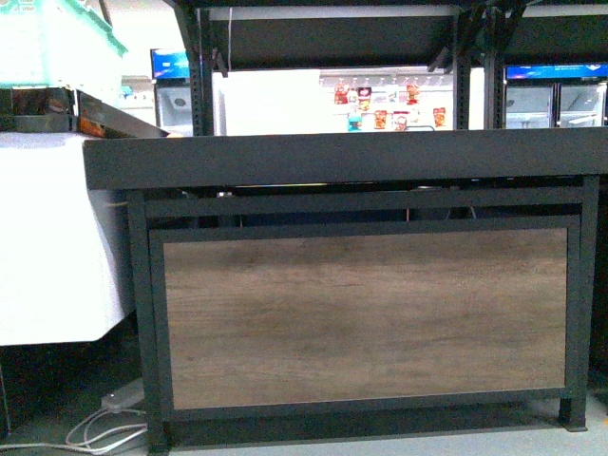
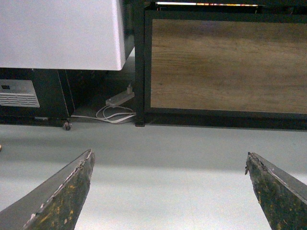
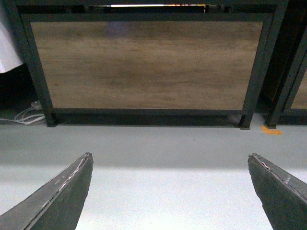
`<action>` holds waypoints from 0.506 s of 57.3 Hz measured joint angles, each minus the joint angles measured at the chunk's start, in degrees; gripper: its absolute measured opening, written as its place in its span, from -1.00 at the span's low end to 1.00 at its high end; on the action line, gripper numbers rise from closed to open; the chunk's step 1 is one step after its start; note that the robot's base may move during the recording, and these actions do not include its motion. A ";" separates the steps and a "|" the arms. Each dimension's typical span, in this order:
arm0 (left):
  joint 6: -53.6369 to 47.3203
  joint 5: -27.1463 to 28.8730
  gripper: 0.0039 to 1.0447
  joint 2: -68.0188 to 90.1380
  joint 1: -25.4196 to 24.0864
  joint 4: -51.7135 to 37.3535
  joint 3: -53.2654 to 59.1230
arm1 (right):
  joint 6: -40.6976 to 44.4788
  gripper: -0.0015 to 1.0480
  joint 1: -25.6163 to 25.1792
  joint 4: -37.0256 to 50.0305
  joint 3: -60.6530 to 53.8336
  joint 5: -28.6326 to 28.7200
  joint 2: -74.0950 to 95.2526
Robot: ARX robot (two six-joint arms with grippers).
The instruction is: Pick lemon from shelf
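The shelf (image 1: 366, 318) fills the front view: a black metal frame with a brown wood-grain front panel and a dark rimmed tray edge across the top. The lemon is out of view; the tray's inside is hidden behind its rim. Neither arm shows in the front view. My left gripper (image 2: 169, 160) is open above the grey floor, facing the shelf (image 2: 225, 64) panel's left part. My right gripper (image 3: 170, 160) is open too, low over the floor, facing the shelf (image 3: 144, 64) panel squarely. Nothing lies between either pair of fingers.
A white cabinet (image 1: 52, 237) stands left of the shelf, with a power strip (image 2: 119, 99) and white cables (image 2: 115, 116) on the floor by the shelf's left leg. An orange floor mark (image 3: 271, 130) lies at the right leg. Bright fridges (image 1: 556, 95) show behind.
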State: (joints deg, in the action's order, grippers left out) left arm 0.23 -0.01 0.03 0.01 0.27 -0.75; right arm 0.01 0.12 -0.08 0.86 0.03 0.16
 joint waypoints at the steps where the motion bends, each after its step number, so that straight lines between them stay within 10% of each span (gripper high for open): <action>1: 0.00 0.00 0.85 0.00 0.00 0.00 0.00 | 0.00 0.86 0.00 0.00 0.00 0.00 0.00; 29: 0.00 0.00 0.85 0.00 0.00 0.00 0.00 | 0.00 0.86 0.00 0.00 0.00 -0.02 0.00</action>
State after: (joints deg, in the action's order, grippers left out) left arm 0.23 -0.01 0.03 0.01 0.27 -0.75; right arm 0.01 0.12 -0.08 0.86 0.01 0.16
